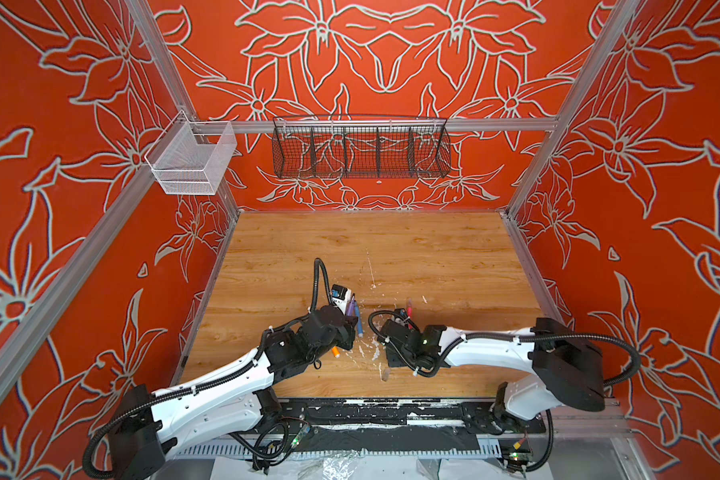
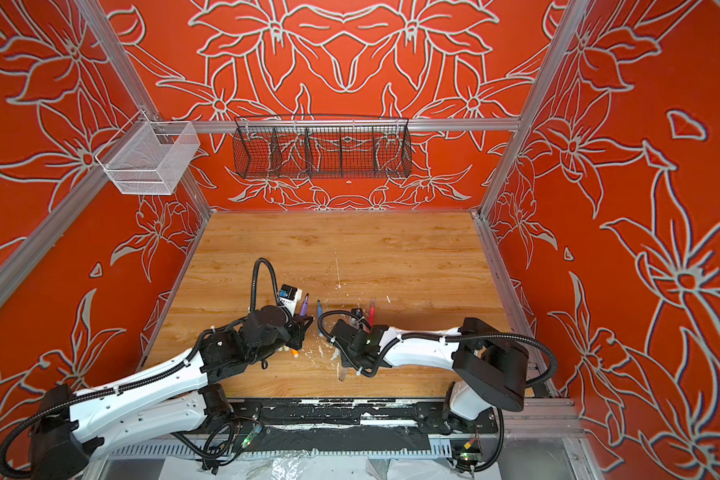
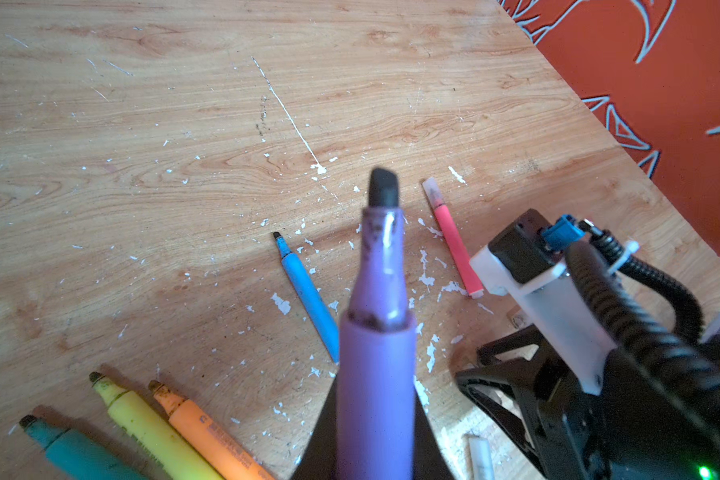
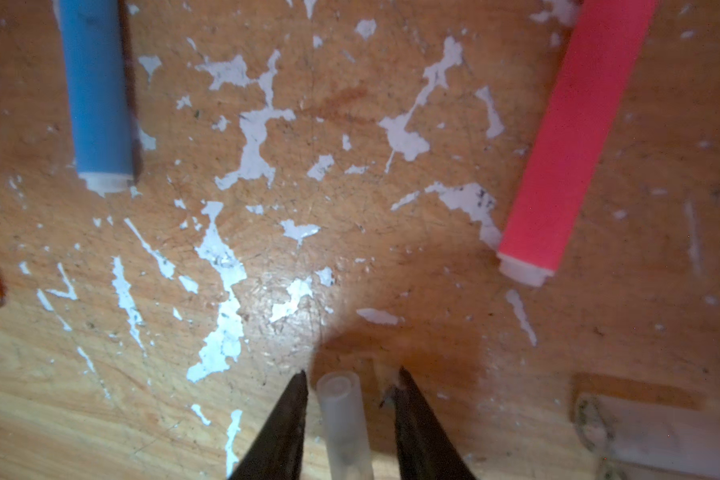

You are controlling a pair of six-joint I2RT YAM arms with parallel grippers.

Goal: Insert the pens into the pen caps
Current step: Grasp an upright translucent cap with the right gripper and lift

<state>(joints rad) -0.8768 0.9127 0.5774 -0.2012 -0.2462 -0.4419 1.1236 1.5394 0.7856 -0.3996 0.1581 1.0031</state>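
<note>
Left tool [image 3: 375,390]: clamped on the purple pen [image 3: 377,332], with the barrel deep between my fingers.
Right tool [image 4: 352,374]: narrow but not closed. It has 1 finger on each side of a cap [image 4: 344,424], and a sliver of table [image 4: 641,291] shows in both gaps, so I grip nothing yet.
Cap place: flat on the table, just short of the white ends of the blue pen [image 4: 96,91] and pink pen [image 4: 578,133], roughly between the 2. It shows just below my right gripper in both top views.
Cap axis: it lies along my right fingers. What looks like the open mouth faces away from the wrist, about level with the fingertips.
Pen axis: in line with my left tool, dark nib leading. In both top views it slants toward the back wall.
Risk 1: the cap sits closer to 1 finger. That finger would touch first and could roll or skid the smooth cylinder aside.
Risk 2: the wall looks thin, so a hard squeeze may flatten the mouth and the nib would jam.
Risk 3: little of the mouth clears my fingertips, so the pen's shoulder could strike them.
Risk 4: much of the pen stands out beyond my grip, and an off-line push could pivot it.
</note>
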